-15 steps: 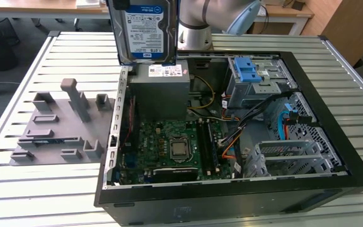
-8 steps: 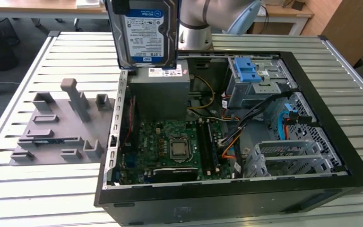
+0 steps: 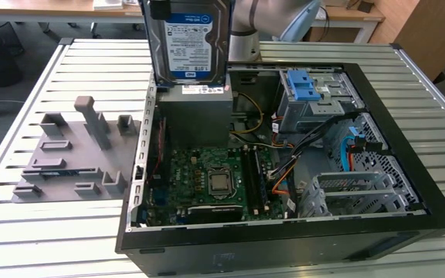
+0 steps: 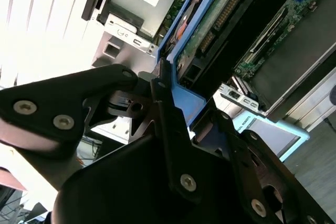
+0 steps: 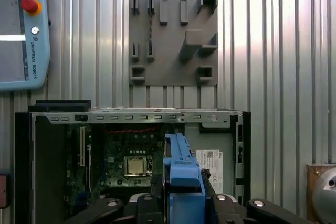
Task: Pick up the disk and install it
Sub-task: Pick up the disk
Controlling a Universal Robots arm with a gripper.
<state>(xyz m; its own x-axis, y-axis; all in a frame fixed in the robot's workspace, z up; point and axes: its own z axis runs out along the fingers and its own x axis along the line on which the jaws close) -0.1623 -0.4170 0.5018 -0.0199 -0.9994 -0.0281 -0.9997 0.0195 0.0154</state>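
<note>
The disk (image 3: 188,40), a silver hard drive with a blue-and-white label, hangs upright in the air above the rear of the open computer case (image 3: 408,231), over the grey power-supply box (image 3: 195,113). In the second wrist view my gripper (image 4: 173,103) is shut on the disk (image 4: 210,30), with its black fingers (image 4: 113,80) clamped against the blue rail. The first wrist view looks down past the gripper (image 5: 181,205) and the disk's blue rail (image 5: 181,171) into the case (image 5: 52,156) below.
A silver drive cage with a light-blue latch (image 3: 312,92) sits at the case's far corner on the exterior view's right, and another metal cage (image 3: 354,191) lies nearer. A grey fixture plate (image 3: 76,156) rests on the slatted table beside the case. A teach pendant (image 5: 21,30) lies on the table.
</note>
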